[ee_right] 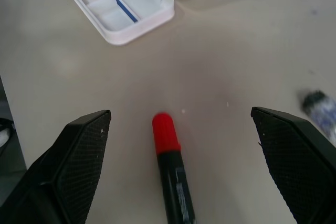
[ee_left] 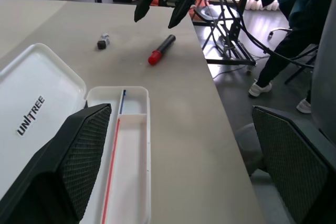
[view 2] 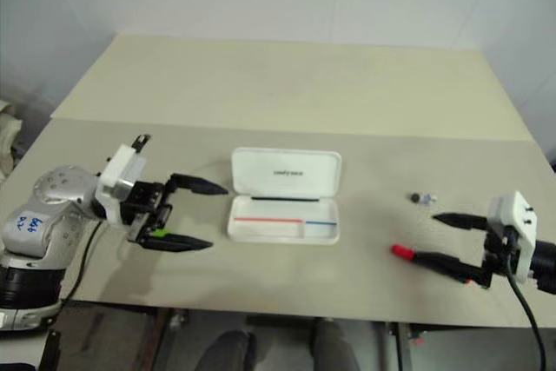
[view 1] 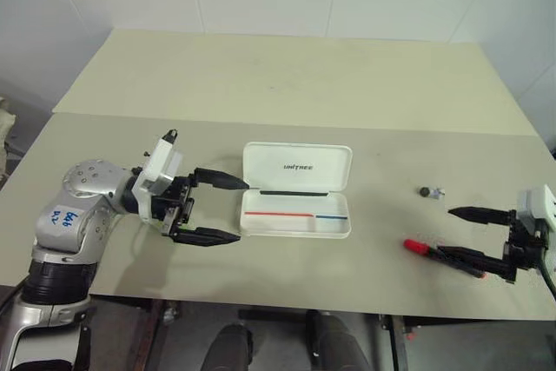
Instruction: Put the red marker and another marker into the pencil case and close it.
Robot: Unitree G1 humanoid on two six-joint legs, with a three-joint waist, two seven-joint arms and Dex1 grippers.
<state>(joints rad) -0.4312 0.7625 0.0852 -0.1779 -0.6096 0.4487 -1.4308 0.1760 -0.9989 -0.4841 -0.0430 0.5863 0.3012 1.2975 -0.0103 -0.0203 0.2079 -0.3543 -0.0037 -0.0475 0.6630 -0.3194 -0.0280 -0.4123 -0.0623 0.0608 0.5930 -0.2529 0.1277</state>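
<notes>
The white pencil case (view 1: 295, 214) lies open at the middle of the table, its lid (view 1: 297, 166) printed "Unitree" folded back. My left gripper (view 1: 243, 210) hovers open just left of the case and points at it. A speck of lime green (view 2: 159, 232) shows behind its fingers; I cannot tell what it is. The red marker (view 1: 418, 248) lies near the table's front right, red cap toward the case. My right gripper (view 1: 445, 232) is open over its black barrel, and in the right wrist view the marker (ee_right: 168, 150) lies between the two fingers.
A tiny dark-and-silver object (view 1: 431, 191) lies behind the red marker. The table's front edge (view 1: 347, 306) runs close to the marker. A second table (view 1: 295, 76) adjoins at the back. Past the table's right side stand a person's legs (ee_left: 294, 40) and metal frames.
</notes>
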